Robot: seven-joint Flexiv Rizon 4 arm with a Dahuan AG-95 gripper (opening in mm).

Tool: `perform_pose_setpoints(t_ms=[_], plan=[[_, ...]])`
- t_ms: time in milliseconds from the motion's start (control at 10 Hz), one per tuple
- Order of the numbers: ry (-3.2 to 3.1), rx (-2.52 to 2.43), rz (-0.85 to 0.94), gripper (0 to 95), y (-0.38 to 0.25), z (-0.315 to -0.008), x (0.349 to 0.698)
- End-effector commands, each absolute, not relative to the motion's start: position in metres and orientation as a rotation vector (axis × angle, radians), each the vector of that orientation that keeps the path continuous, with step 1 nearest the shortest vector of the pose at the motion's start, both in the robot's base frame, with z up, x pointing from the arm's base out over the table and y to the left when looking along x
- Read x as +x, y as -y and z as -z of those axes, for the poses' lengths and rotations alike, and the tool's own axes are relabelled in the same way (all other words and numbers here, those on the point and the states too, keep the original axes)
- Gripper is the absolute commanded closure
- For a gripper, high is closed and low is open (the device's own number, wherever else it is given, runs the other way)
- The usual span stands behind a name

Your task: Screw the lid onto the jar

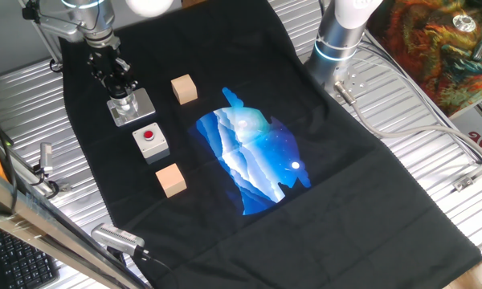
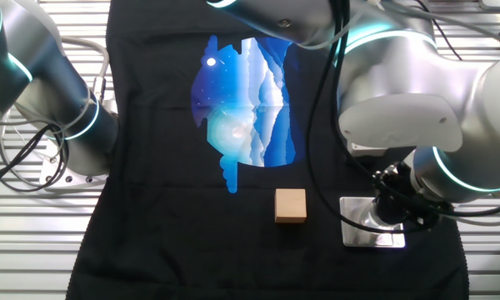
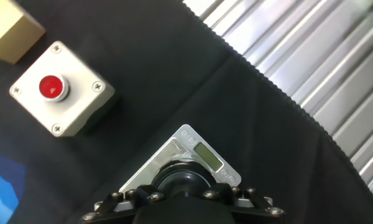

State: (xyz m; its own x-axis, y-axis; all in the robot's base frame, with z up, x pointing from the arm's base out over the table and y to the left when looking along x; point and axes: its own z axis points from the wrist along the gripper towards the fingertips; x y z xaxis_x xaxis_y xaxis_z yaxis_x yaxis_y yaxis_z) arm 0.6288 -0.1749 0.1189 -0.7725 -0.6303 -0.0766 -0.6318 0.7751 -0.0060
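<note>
1. Gripper (image 1: 122,87): directly above the jar (image 1: 127,103), fingers closed around the black lid (image 3: 185,181) at the jar's top.
2. Jar: upright beneath the gripper on a grey square digital scale (image 1: 141,110), which rests on the black cloth (image 1: 321,168) covering the desk.
3. Grey box with red button (image 1: 150,141): near the gripper, just beyond the scale.
4. Two wooden cubes (image 1: 184,89), (image 1: 170,179): one beside the gripper, one farther past the button box.

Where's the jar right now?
In one fixed view the jar stands on a metal digital scale at the cloth's far left, directly under the gripper, with the red-button box just in front.
</note>
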Motion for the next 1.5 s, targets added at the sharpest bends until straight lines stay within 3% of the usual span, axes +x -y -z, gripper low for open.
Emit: perform_pose_setpoints(t_ms=[100, 1500], plan=[[-2.899, -0.981, -0.031, 95.0, 0.1749, -0.1186, 0.6285], [-2.935, -0.876, -0.028, 95.0, 0.1749, -0.1189, 0.6284]])
